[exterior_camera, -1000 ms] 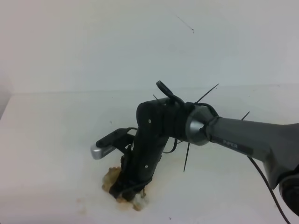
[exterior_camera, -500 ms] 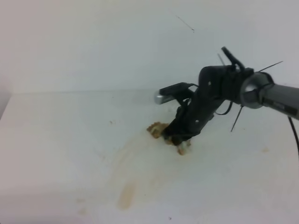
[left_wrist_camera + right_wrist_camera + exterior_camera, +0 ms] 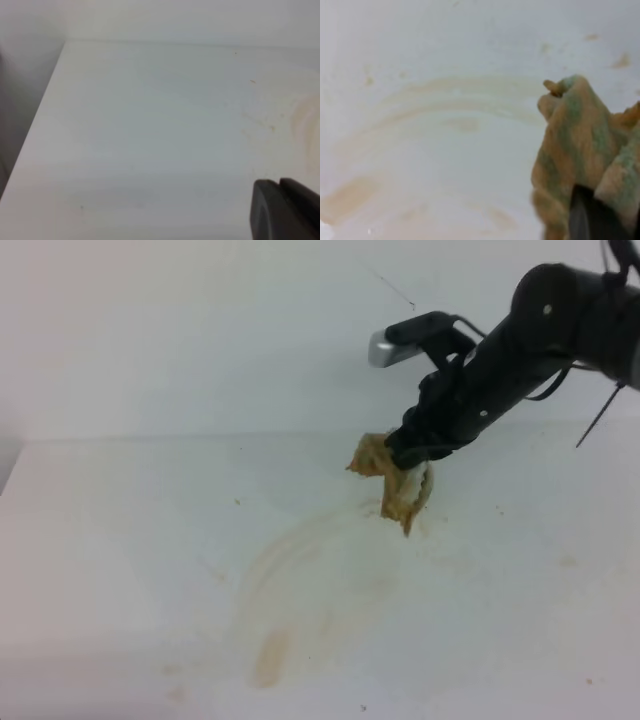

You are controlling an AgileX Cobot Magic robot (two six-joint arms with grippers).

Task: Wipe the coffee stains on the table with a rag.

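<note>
My right gripper [image 3: 412, 454] is shut on the rag [image 3: 396, 485], a brown-stained wad with pale green folds that hangs below the fingers over the back middle of the table [image 3: 120, 540]. Whether its lower tip touches the surface I cannot tell. The coffee stains [image 3: 275, 640] are a faint tan curved smear running from the front centre up toward the rag. In the right wrist view the rag [image 3: 580, 145] fills the right side above a dark finger [image 3: 590, 217], and the smear [image 3: 445, 107] arcs across the table. In the left wrist view only a dark part of the left gripper [image 3: 282, 212] shows, at the bottom right.
The white wall [image 3: 200, 330] rises behind the table's back edge. The table's left edge [image 3: 45, 115] drops off beside a grey wall. Small tan specks [image 3: 568, 562] lie to the right of the rag.
The right arm swept from the front centre to the back middle with the rag in its grip. It left a pale curved smear beyond the thicker blotch, which is still there.
</note>
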